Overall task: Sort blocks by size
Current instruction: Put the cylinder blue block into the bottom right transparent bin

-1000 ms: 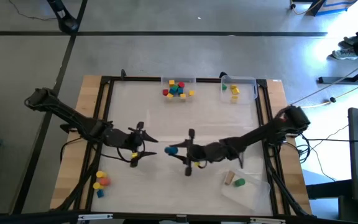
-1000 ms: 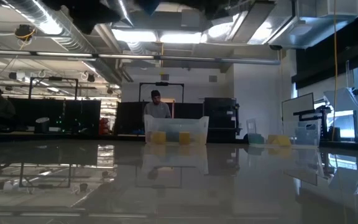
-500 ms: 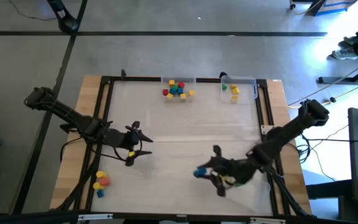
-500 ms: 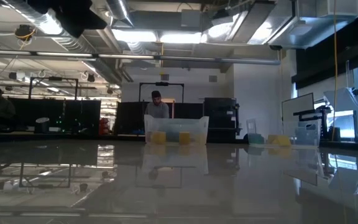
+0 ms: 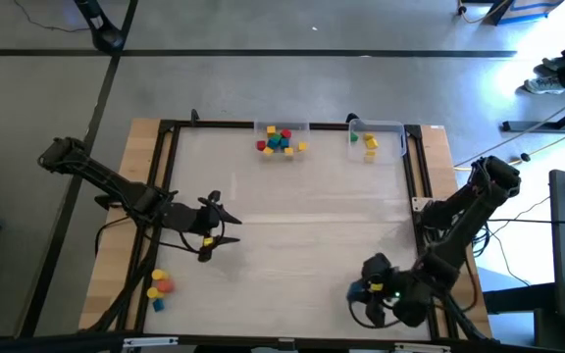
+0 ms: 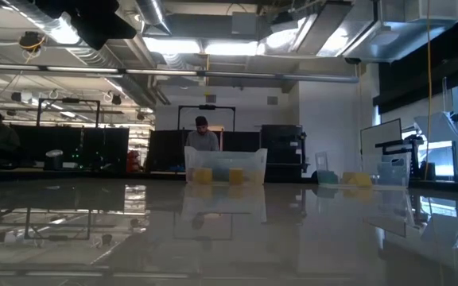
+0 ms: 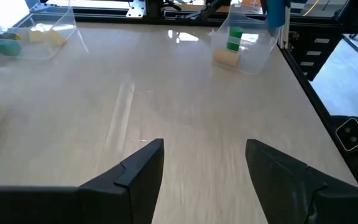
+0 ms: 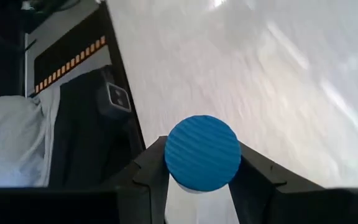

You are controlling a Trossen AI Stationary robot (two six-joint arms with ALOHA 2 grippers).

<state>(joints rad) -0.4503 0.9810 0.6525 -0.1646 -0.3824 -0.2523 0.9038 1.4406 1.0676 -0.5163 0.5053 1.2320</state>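
Swung my right gripper (image 8: 202,177) from table centre to the near-right corner, blue cylinder (image 8: 202,152) clamped between its fingers, likely tray-bound. Left gripper (image 7: 204,165) open, empty, waiting mid-left.

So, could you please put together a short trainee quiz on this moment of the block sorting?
1. True or false: the right gripper grips a round blue cylinder block between its fingers.
2. What do the left gripper's fingers hold? A) a yellow block B) nothing C) a tray
3. Fill in: the clear plastic tray seen ahead in the left wrist view holds a tan block and a ____ block.

Key: 1 true; 2 B; 3 green.
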